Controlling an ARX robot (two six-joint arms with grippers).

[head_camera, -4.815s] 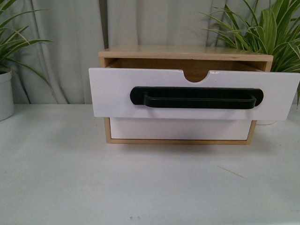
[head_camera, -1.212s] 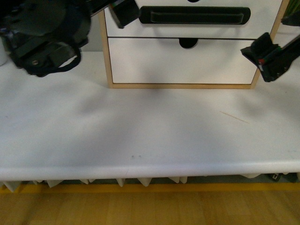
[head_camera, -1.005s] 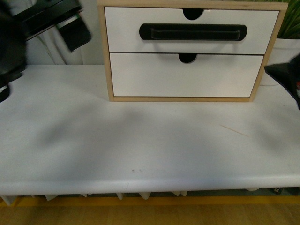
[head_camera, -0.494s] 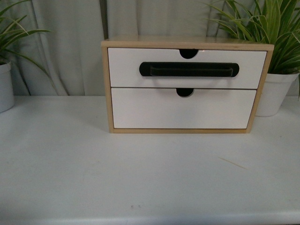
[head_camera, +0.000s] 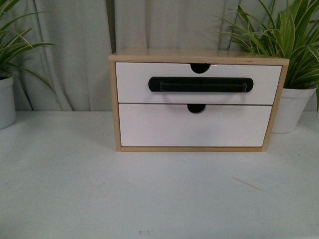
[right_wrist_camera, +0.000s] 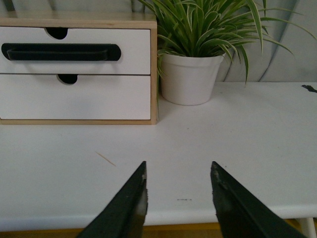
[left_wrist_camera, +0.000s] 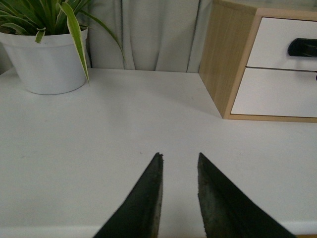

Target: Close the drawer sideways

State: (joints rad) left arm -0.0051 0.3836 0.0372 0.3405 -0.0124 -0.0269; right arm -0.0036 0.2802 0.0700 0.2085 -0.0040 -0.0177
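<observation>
The drawer (head_camera: pixel 134 79), white-fronted with a long black bar handle (head_camera: pixel 200 84) and a semicircular notch in its top edge, sits flush in the light wooden cabinet (head_camera: pixel 113 99). It also shows in the right wrist view (right_wrist_camera: pixel 133 52) and partly in the left wrist view (left_wrist_camera: pixel 277 42). Neither gripper shows in the front view. My left gripper (left_wrist_camera: pixel 180 156) is open and empty above the table, left of the cabinet. My right gripper (right_wrist_camera: pixel 179 168) is open and empty above the table's front part, right of the cabinet.
A plain white lower drawer front (head_camera: pixel 194 127) sits below. A potted plant (head_camera: pixel 291 107) stands right of the cabinet, another (head_camera: pixel 6 99) at the far left. A white table (head_camera: pixel 149 194) carries everything. Grey curtains hang behind.
The drawer stood pulled out at first and is now flush in the cabinet. Both arms, in front of the cabinet earlier, have left the front view. The view has risen.
</observation>
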